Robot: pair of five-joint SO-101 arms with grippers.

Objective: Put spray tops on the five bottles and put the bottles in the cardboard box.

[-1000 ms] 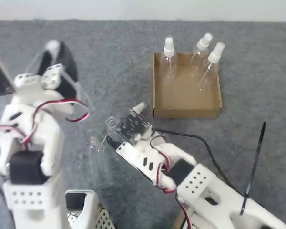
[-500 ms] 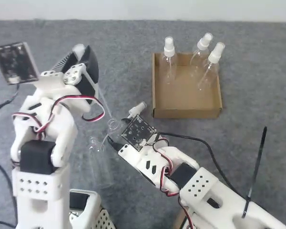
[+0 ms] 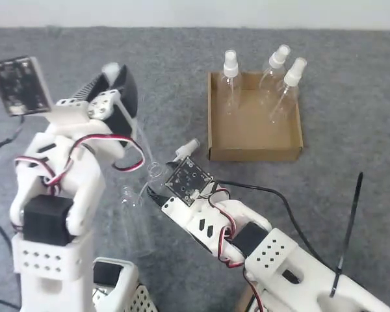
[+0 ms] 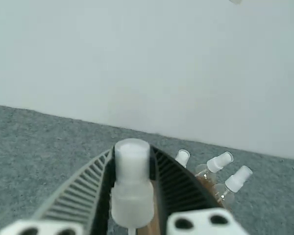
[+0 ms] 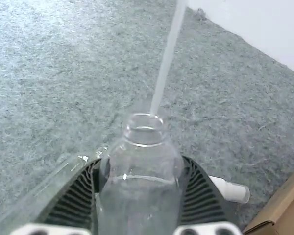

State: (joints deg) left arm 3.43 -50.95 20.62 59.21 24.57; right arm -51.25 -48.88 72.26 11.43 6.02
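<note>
Clear bottles, five: three capped bottles (image 3: 231, 88) upright in cardboard box (image 3: 253, 154); open bottle (image 5: 139, 161) clamped in right gripper (image 5: 141, 169); second open bottle (image 3: 135, 221) on carpet (image 3: 351, 84) alongside. Unfitted tops, two: held spray top (image 4: 132, 191) pinched in raised left gripper (image 4: 133, 152), tube (image 5: 164, 63) tip at open bottle's mouth; loose spray top (image 3: 188, 146) lying near box.
</note>
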